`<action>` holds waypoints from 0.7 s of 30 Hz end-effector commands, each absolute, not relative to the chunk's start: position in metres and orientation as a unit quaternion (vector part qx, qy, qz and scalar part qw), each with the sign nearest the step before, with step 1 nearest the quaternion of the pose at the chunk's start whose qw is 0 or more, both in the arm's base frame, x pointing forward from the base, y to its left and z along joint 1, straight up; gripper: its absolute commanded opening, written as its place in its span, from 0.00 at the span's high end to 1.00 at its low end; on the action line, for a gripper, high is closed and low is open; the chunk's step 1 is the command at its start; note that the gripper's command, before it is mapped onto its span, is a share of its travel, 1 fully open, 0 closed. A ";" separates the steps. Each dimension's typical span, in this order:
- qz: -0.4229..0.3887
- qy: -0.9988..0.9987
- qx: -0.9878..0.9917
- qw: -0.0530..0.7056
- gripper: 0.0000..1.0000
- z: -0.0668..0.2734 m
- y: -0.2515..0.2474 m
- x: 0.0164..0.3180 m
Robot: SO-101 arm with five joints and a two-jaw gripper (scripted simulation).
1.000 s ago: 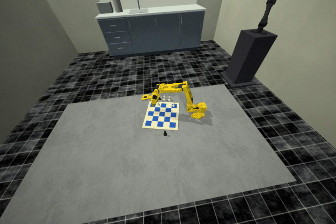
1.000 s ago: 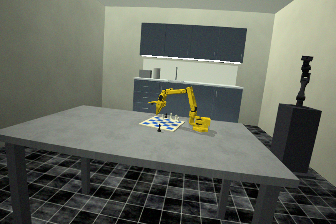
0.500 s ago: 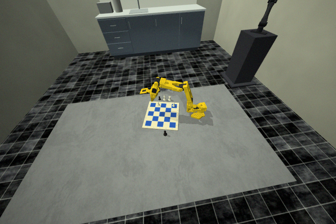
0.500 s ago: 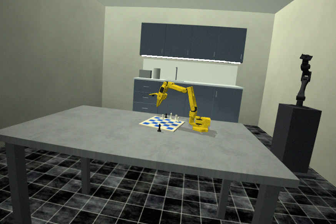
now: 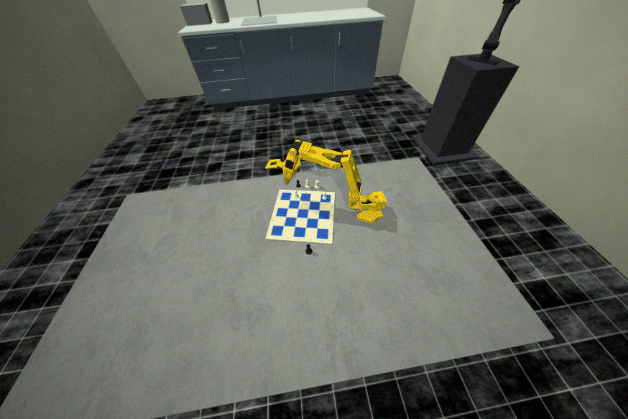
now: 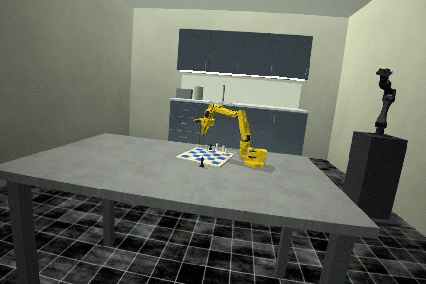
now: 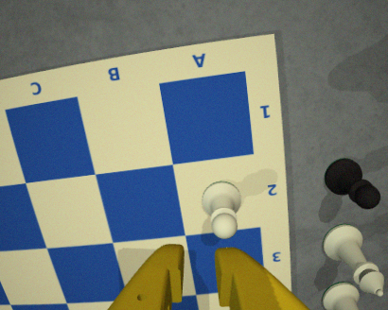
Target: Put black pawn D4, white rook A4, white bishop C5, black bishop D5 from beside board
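Note:
My gripper (image 5: 287,181) (image 6: 203,134) (image 7: 199,250) is shut but for a narrow gap, with nothing between its fingertips. It hangs above the board (image 5: 299,239) (image 7: 224,52) near its A edge. Beyond that edge stand the black pawn (image 5: 298,184) (image 6: 210,146) (image 7: 343,176), beside rank 2, then the white bishop (image 5: 307,184) (image 6: 216,147) (image 7: 343,242) and the white rook (image 5: 317,184) (image 6: 223,148) (image 7: 341,298), cut off in the wrist view. The black bishop (image 5: 308,249) (image 6: 202,162) stands upright on the opposite side, off the board.
A white pawn (image 5: 296,194) (image 6: 206,148) (image 7: 221,200) stands on A2, just ahead of the fingertips in the wrist view. A small white piece (image 5: 325,196) (image 6: 225,151) stands on A5. The arm's base (image 5: 370,213) is right of the board.

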State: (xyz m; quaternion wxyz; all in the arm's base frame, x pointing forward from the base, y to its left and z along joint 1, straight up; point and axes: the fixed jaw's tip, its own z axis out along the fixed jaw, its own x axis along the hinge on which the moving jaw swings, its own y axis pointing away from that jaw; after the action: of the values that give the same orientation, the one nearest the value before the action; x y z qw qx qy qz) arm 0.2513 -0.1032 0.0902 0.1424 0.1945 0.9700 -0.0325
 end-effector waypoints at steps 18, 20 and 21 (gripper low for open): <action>-0.048 0.935 0.325 0.138 0.91 0.067 -0.162 0.217; -0.048 0.934 0.326 0.138 0.91 0.066 -0.162 0.216; -0.048 0.934 0.326 0.138 0.91 0.065 -0.162 0.216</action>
State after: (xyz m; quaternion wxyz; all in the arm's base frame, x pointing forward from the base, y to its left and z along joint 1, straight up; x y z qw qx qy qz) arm 0.2180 -0.1602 0.0641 0.1299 0.3177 0.9382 -0.0458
